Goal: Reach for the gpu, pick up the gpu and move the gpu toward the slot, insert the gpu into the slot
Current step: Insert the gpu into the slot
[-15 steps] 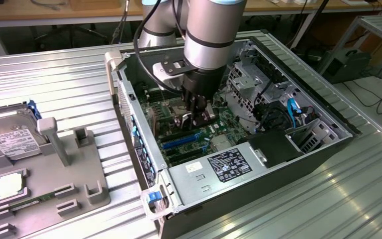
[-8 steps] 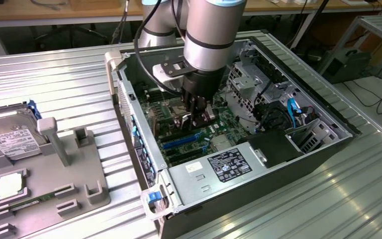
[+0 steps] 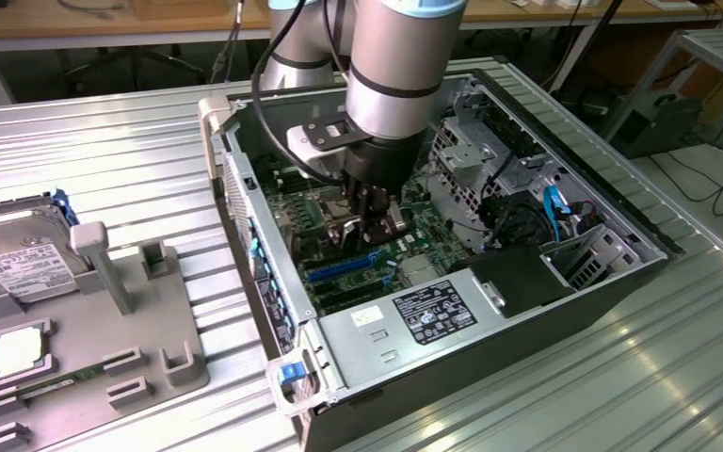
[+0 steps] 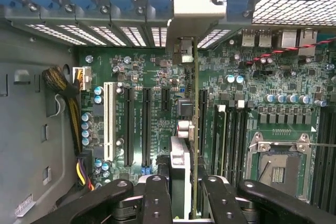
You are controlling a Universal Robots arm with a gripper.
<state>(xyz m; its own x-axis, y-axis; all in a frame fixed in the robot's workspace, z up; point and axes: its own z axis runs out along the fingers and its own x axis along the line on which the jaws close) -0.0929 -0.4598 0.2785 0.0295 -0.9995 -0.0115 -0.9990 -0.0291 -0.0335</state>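
My gripper (image 4: 189,200) reaches down into the open computer case (image 3: 613,221) and is shut on the gpu (image 4: 195,103). I see the gpu edge-on as a thin upright card. Its silver end bracket (image 4: 198,9) stands against the case's rear openings. In the exterior view the gripper (image 3: 372,224) hangs low over the green motherboard (image 3: 431,247), and the fingers hide most of the card. The gpu's lower edge runs right beside a long black slot (image 4: 202,114). I cannot tell whether the edge touches the slot.
Two more long black slots (image 4: 127,124) and a white one (image 4: 109,121) lie beside it, with the square CPU socket (image 4: 278,166) on the other side. Outside the case, a hard drive (image 3: 16,264) rests on a grey fixture (image 3: 148,330). A labelled metal box (image 3: 425,315) fills the case's near end.
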